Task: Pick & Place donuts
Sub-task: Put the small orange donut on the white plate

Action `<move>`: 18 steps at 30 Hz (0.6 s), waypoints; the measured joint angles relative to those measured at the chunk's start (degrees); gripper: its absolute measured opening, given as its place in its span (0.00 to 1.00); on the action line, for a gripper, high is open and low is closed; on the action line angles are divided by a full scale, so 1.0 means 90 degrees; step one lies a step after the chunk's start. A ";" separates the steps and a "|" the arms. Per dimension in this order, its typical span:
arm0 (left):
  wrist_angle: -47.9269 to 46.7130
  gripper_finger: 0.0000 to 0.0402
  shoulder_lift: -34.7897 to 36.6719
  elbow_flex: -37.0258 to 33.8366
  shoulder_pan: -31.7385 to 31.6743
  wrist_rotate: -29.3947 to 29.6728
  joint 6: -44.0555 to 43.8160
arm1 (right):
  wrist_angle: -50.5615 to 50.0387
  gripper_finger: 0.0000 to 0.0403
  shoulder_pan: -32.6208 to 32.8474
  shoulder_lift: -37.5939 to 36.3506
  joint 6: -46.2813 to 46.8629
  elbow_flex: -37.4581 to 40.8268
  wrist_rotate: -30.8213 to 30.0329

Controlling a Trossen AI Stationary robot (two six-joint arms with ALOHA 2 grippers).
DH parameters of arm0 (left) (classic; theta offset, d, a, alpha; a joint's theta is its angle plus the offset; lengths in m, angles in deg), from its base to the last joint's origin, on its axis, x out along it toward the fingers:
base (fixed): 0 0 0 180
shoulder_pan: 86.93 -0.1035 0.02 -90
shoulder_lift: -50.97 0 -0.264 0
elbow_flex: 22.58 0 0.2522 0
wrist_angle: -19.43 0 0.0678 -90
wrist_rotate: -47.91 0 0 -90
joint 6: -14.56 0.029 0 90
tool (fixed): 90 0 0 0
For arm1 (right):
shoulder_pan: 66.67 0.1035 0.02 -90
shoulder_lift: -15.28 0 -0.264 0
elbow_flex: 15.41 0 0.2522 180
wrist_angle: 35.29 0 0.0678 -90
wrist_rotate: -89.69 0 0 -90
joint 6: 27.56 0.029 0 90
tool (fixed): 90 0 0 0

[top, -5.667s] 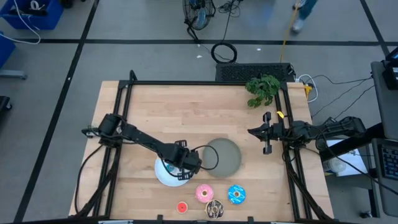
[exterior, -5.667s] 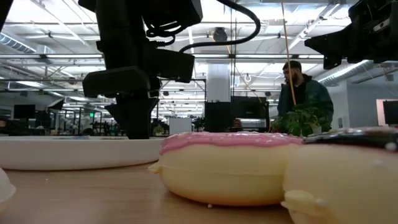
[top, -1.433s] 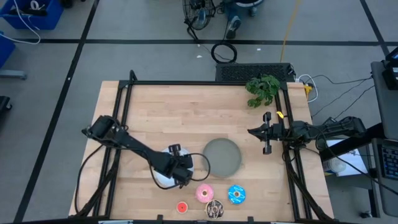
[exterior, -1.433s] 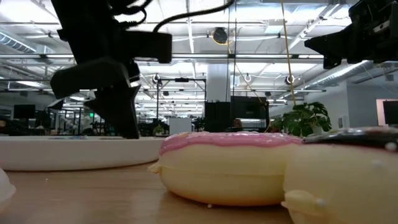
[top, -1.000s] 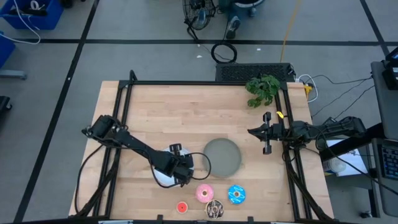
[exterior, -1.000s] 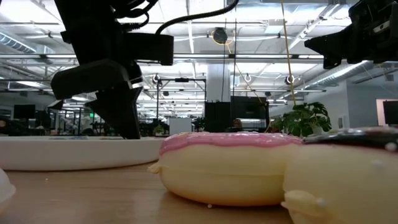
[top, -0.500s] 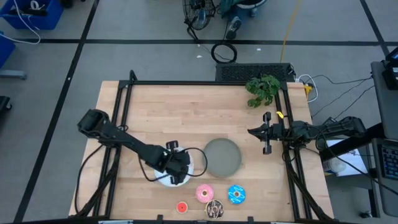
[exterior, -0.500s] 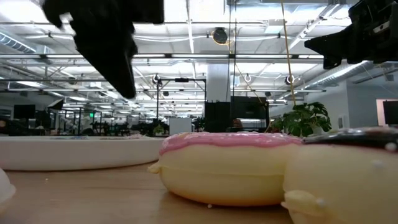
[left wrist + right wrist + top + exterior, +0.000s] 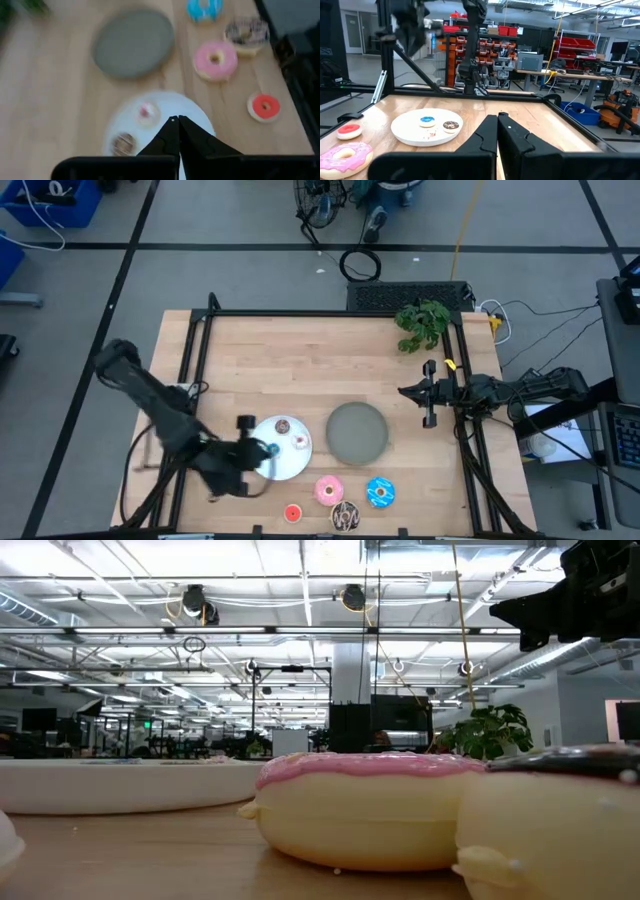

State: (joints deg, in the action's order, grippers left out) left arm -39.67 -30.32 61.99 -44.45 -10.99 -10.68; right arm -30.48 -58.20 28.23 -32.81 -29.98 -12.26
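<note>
Both fingers of the left tool meet, holding nothing.

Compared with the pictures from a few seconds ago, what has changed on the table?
The left tool has pulled back off the white plate toward the table's left edge, shut and empty. Three tiny donuts now show on the plate: blue, brown, whitish-pink. The other donuts, the grey plate and the right tool stayed put.

Chocolate donut cropped at low view's right edge.
</note>
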 joint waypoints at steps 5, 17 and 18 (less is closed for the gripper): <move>0.0065 0.01 0.0976 -0.0044 0.0012 0.0577 0.0576 | 0.0051 0.00 0.0000 0.0000 0.0001 0.0000 0.0000; 0.4792 0.01 0.3717 -0.4344 -0.0571 -0.0008 0.1422 | -0.0024 0.00 -0.0002 0.0000 -0.0161 -0.0001 0.0002; 0.5184 0.01 0.3787 -0.4585 -0.0563 -0.0003 0.1422 | -0.0021 0.00 0.0000 -0.0001 -0.0202 -0.0001 0.0002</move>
State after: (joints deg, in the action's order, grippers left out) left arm 6.99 3.76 20.72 -49.52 -11.02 2.12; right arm -30.67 -58.20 28.23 -34.63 -29.99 -12.24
